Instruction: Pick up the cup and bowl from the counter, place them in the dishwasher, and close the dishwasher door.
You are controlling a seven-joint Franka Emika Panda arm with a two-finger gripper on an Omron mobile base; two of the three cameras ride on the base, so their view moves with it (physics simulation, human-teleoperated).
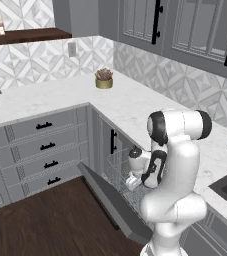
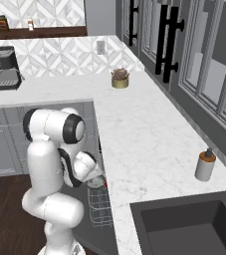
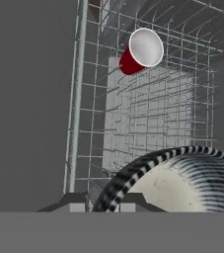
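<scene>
- Two task things show in the hand view: the cup [image 3: 140, 51] stands roughly upright in the dishwasher's wire rack [image 3: 148, 99], white mouth toward the camera, and the bowl [image 3: 177, 178] sits close at the bottom of that view, its striped rim arching up from beside the finger tips.
- The bowl's lower part is cut off by the bottom of the hand view, so its full outline cannot be made out.
- The gripper [image 3: 102, 205] shows only as two dark tip stubs at the bottom of the hand view; the bowl's rim passes right between them, and the jaws look pinched on that rim with a narrow gap.
- In the left base view the gripper [image 1: 133, 183] is low over the rack [image 1: 116, 172], mostly hidden behind the arm's own wrist and elbow; the bowl cannot be picked out there.
- In the right base view a greyish round shape at the hand looks like the bowl [image 2: 96, 181], half covered by the wrist, above the rack [image 2: 99, 206].
- The dishwasher door [image 1: 112, 202] hangs open, slanting down toward the wooden floor [image 1: 50, 225]; its far end is hidden behind the robot's base.
- On the counter [image 2: 144, 144] stand a gold plant pot [image 2: 120, 78] near the corner and a soap bottle [image 2: 205, 166] beside the sink [image 2: 189, 224], which the frame cuts off.
</scene>
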